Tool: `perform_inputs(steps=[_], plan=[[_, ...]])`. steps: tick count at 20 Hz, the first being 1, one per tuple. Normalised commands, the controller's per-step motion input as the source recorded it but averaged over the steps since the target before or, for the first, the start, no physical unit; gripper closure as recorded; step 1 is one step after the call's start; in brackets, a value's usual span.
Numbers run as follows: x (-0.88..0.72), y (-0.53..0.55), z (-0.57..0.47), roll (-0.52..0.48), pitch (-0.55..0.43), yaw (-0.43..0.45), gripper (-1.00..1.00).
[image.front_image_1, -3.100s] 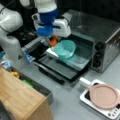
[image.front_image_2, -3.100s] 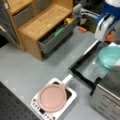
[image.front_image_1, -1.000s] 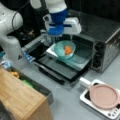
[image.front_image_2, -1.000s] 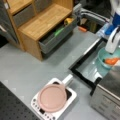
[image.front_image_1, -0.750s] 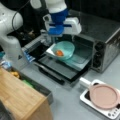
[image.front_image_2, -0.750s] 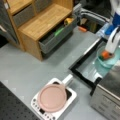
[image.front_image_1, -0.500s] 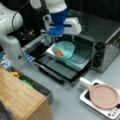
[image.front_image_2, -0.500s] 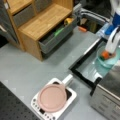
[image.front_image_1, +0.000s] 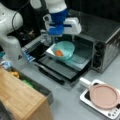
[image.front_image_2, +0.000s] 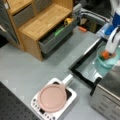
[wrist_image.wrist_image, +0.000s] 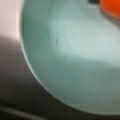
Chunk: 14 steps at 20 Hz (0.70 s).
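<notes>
While the gripper (image.front_image_1: 59, 47) hangs just above the teal bowl (image.front_image_1: 65, 49) on the toaster oven's (image.front_image_1: 105, 42) pulled-out tray (image.front_image_1: 51, 51), an orange object (image.front_image_1: 59, 53) sits at the bowl's rim beneath it; the fingers are open and do not clasp it.

In both front views the bowl (image.front_image_1: 64, 50) sits on the tray (image.front_image_1: 75, 60) over the open oven door (image.front_image_1: 57, 68), a small object (image.front_image_1: 59, 53) inside it. The gripper (image.front_image_1: 58, 40) hangs directly above. The lidded pan (image.front_image_1: 103, 96) lies toward a front view's bottom right.
</notes>
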Motion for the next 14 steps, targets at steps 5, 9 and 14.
perform_inputs(steps=[5, 9, 14], plan=[[0.19, 0.01, 0.15, 0.07, 0.175, -0.07, -1.0], [0.19, -0.01, 0.16, 0.069, 0.193, -0.041, -1.0], [0.18, -0.06, 0.21, 0.054, 0.247, 0.054, -1.0]])
